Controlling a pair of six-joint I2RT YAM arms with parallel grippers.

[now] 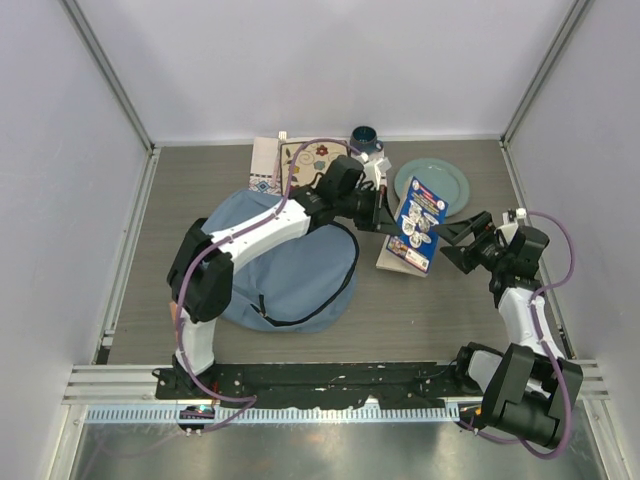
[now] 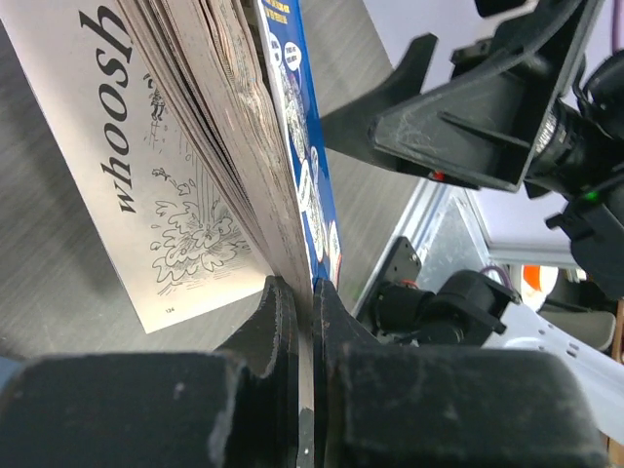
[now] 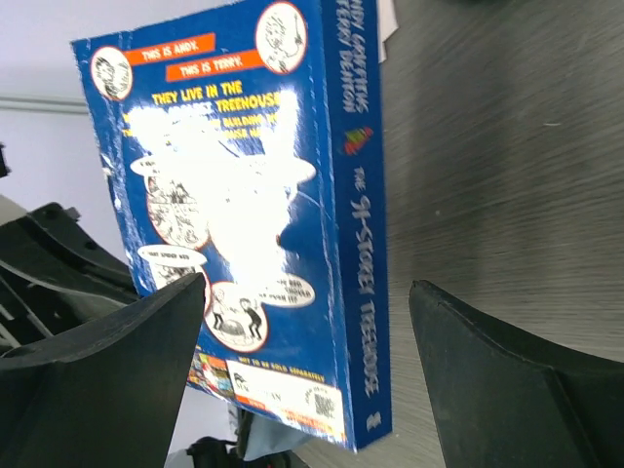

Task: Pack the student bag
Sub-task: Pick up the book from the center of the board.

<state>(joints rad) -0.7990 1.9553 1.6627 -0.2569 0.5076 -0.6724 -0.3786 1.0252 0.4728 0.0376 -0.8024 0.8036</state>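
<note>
Top external view: the student bag (image 1: 290,270) lies centre left on the desk (image 1: 420,310), and by appearance nothing is packed yet. At centre right the left fingers (image 2: 276,322) pinch the cover of the blue book (image 1: 418,225); the right fingers (image 3: 107,341) stand spread near it.

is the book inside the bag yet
No, the book is held above the table beside the student bag, its blue cover pinched in the left fingers.

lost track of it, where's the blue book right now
Top view, right of centre: the blue book is pinched by the left gripper, between the backpack and the open right gripper.
</note>
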